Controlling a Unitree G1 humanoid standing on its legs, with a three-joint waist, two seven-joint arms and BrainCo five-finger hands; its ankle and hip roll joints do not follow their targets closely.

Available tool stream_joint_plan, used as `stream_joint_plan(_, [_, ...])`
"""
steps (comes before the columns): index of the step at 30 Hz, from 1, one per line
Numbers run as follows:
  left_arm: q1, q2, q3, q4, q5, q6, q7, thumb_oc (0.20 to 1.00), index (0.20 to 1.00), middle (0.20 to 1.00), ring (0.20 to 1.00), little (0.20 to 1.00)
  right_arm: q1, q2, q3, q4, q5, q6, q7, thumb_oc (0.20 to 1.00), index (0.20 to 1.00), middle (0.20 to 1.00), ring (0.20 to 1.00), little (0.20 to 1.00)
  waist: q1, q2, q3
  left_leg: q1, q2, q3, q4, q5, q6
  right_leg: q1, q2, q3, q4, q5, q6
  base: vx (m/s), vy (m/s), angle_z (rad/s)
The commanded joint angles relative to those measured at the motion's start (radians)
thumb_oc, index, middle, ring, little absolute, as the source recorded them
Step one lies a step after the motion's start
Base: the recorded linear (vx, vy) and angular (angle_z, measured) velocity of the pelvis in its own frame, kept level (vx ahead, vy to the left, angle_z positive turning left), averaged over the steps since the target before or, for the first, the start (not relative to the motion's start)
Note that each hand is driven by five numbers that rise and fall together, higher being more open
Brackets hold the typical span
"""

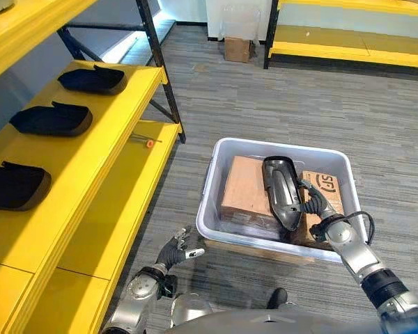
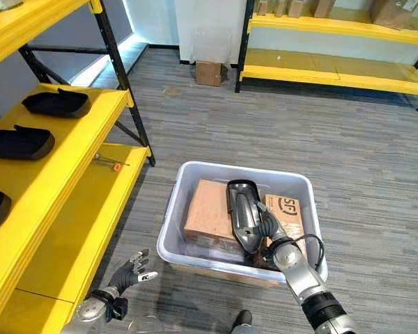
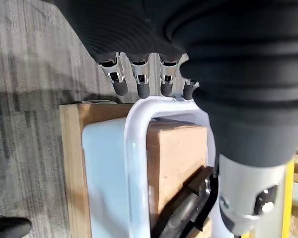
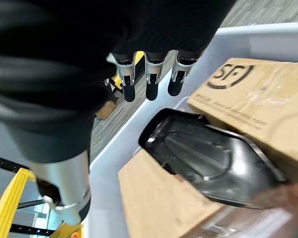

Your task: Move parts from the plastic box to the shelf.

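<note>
Grey carpet, plastic box, black part inside just beyond right hand, fingers straight, empty

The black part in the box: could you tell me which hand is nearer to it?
Right. The right hand is inside the box, right beside the black part; the left hand hangs outside it, over the floor.

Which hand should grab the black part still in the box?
Right. The right hand is already inside the plastic box, fingers open beside the black part lying between the cardboard boxes. The left hand hangs open outside the box, near the shelf.
</note>
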Motion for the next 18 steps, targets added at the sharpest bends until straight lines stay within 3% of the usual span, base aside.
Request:
stream_joint_plan(1, [-0.034,0.074,-0.049,-0.041,-0.022,-0.001,-0.003,1.000,1.000,1.000,1.000,1.000,-0.155,0.019,0.001,0.019,0.035,-0.014,-0.065,1.000,1.000,1.000,1.000,1.000,0.041,-0.009,0.029,-0.125,-0.016,-0.052,0.047,0.020,0.021,-0.058,-0.097,0.050,0.203,-0.114,0.042,0.07,0.048,0.39])
stream_joint_plan(7, [-0.119,0.098,-0.091,-0.025,-0.075,0.004,0.027,1.000,1.000,1.000,1.000,1.000,-0.360,0.009,-0.003,0.145,0.131,0.035,-0.094,1.000,1.000,1.000,1.000,1.000,0.072,0.021,0.118,-0.213,-0.014,-0.083,0.072,0.026,0.019,-0.153,-0.121,0.045,0.265,-0.119,0.044,-0.10,0.032,0.23])
stream_joint_plan(11, [-0.165,0.092,-0.116,-0.005,-0.132,0.054,-0.015,1.000,1.000,1.000,1.000,1.000,-0.504,-0.018,-0.008,0.284,0.171,0.036,-0.119,1.000,1.000,1.000,1.000,1.000,0.090,0.041,0.181,-0.270,-0.013,-0.095,0.091,0.035,0.016,-0.216,-0.142,0.044,0.319,-0.128,0.040,-0.14,0.055,0.22])
stream_joint_plan(15, [-0.212,0.095,-0.176,-0.014,-0.191,0.047,-0.001,1.000,1.000,1.000,1.000,1.000,-0.703,-0.094,-0.039,0.504,0.164,0.071,-0.283,1.000,1.000,1.000,1.000,1.000,0.115,0.070,0.268,-0.370,-0.008,-0.111,0.128,0.047,0.016,-0.325,-0.167,0.046,0.395,-0.133,0.034,-0.17,0.043,0.15])
stream_joint_plan(18, [-0.223,0.095,-0.194,-0.021,-0.216,0.045,0.027,1.000,1.000,1.000,1.000,1.000,-0.746,-0.108,-0.026,0.540,0.182,0.063,-0.382,1.000,1.000,1.000,1.000,1.000,0.117,0.079,0.303,-0.396,-0.012,-0.112,0.140,0.048,0.015,-0.356,-0.174,0.052,0.424,-0.141,0.033,-0.10,0.028,0.03])
